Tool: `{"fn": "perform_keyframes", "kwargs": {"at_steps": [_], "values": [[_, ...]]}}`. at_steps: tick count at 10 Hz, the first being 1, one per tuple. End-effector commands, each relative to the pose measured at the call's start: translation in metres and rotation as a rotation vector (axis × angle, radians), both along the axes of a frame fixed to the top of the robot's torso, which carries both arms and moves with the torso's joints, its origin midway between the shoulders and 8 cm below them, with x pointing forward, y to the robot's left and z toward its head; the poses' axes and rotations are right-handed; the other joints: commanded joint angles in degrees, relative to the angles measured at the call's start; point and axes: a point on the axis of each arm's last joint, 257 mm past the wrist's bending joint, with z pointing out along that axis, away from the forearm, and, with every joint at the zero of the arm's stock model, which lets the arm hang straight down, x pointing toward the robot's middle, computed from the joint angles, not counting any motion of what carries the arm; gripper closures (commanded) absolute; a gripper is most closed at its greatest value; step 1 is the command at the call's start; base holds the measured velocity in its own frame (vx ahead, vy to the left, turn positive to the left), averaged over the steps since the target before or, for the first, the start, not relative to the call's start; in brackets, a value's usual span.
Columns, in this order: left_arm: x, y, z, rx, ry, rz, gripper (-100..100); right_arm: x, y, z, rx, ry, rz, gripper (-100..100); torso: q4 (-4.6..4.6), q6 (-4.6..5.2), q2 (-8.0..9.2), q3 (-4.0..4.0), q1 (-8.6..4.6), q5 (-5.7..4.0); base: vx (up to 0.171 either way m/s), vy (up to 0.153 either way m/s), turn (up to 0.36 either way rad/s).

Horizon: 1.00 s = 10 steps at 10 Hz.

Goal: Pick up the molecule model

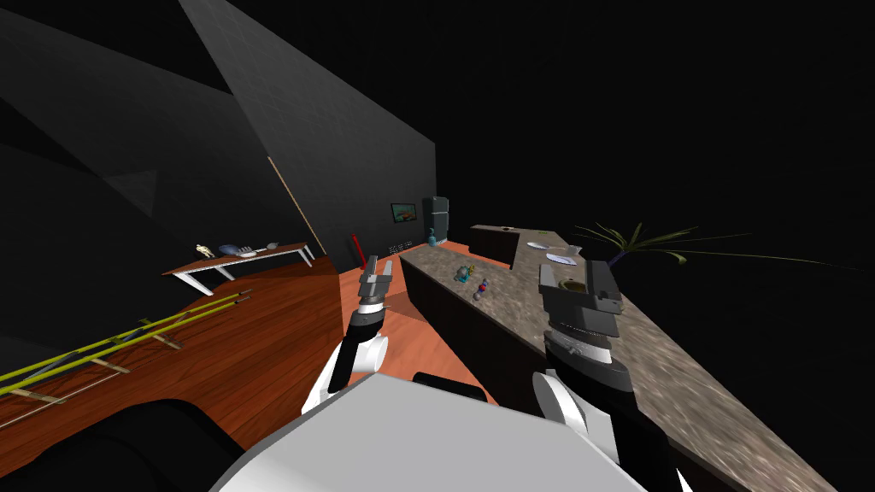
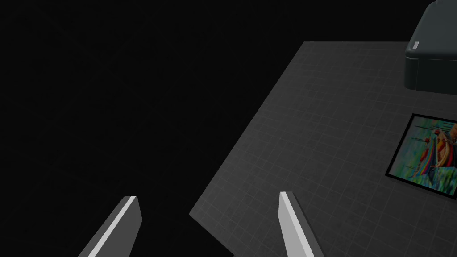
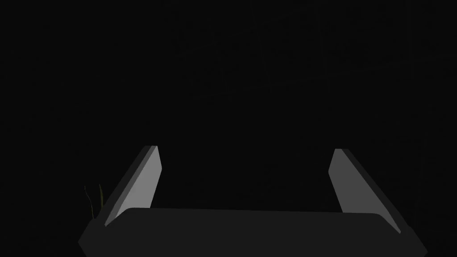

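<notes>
left end effector [image 2: 208,195] | light grey fingers [image 2: 292,223] | standing wide apart

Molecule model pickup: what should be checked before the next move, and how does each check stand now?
1. Target found: ok, the molecule model lies on the counter ahead.
2. The left gripper open and empty: ok.
3. The right gripper open and empty: ok.
4. A gripper at the model: not ok, both are short of it.
5. Room around the model: cannot tell, a small teal thing stands close by.
</notes>
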Motion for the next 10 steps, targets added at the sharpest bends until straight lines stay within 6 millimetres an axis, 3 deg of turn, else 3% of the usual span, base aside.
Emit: {"fn": "perform_keyframes", "kwargs": {"at_steps": [1, 7, 10], "values": [[0.000, 0.000, 0.000, 0.000, 0.000, 0.000, 0, 0.006, 0.002, -0.002, -0.012, 0.015, 0.025, -100, 0.00, 0.00, 0.00, 0.00, 0.00, 0.00, 0.004, 0.008, -0.004], [0.000, 0.000, 0.000, 0.000, 0.000, 0.000, 0, 0.055, 0.003, -0.011, 0.022, 0.119, 0.185, -100, -0.03, -0.01, -0.12, -0.07, 0.14, 0.03, 0.018, 0.033, -0.006], [0.000, 0.000, 0.000, 0.000, 0.000, 0.000, 0, 0.070, 0.002, -0.016, 0.043, 0.162, 0.215, -100, -0.02, -0.01, -0.08, -0.05, 0.10, 0.02, 0.011, 0.025, -0.002]]}}
